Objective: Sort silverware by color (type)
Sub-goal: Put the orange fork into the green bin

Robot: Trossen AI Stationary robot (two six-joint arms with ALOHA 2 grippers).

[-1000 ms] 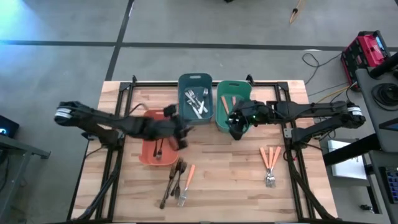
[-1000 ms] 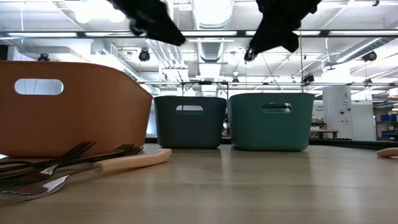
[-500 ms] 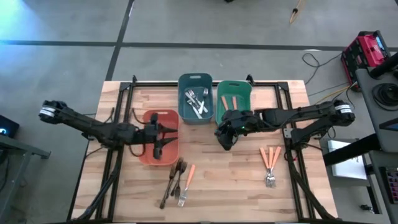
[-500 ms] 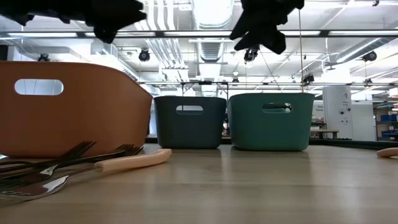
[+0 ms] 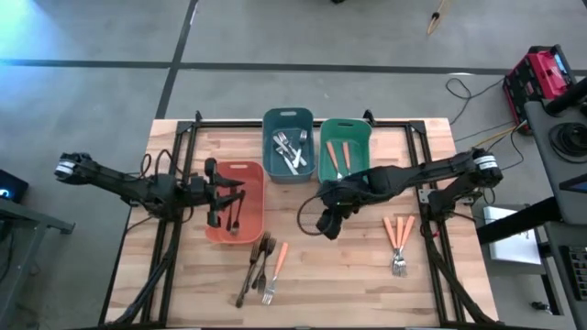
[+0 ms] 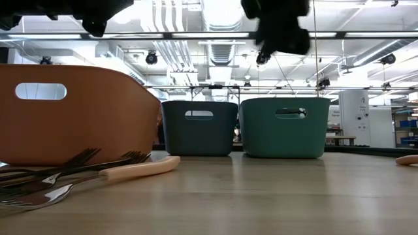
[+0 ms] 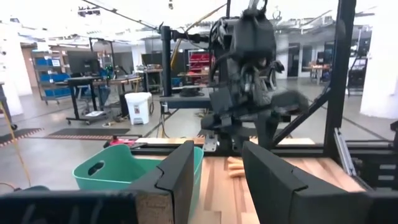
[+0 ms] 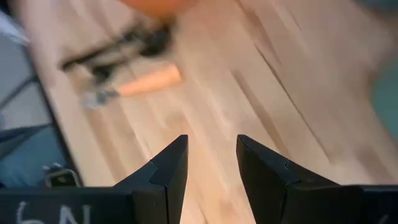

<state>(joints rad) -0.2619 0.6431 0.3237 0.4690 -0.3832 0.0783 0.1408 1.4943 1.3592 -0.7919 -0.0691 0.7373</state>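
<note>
Both grippers hold nothing. My left gripper (image 5: 231, 194) hangs open over the salmon bin (image 5: 249, 176), pointing level toward the table's right; a dark fork (image 5: 234, 218) lies in that bin. My right gripper (image 5: 327, 225) hangs open above the bare table middle, slanting down toward a pile of dark forks (image 5: 259, 266) with one orange-handled fork (image 5: 279, 260), also blurred in the right wrist view (image 8: 149, 81). Silver forks (image 5: 291, 151) lie in the blue bin. Orange-handled pieces (image 5: 336, 156) lie in the green bin. Three orange-handled forks (image 5: 397, 240) lie at the right.
The blue bin (image 5: 287, 117) and green bin (image 5: 358, 128) stand side by side at the table's far middle. A black frame (image 5: 404, 128) runs along the table's far edge and both sides. Bare wood lies between the fork pile and the right-hand forks.
My left gripper has drawn back toward the table's left edge, from past the salmon bin's right side to above the bin, and tipped up to level. My right gripper has gone from over the green bin toward the near edge and the fork pile, tipping further down.
</note>
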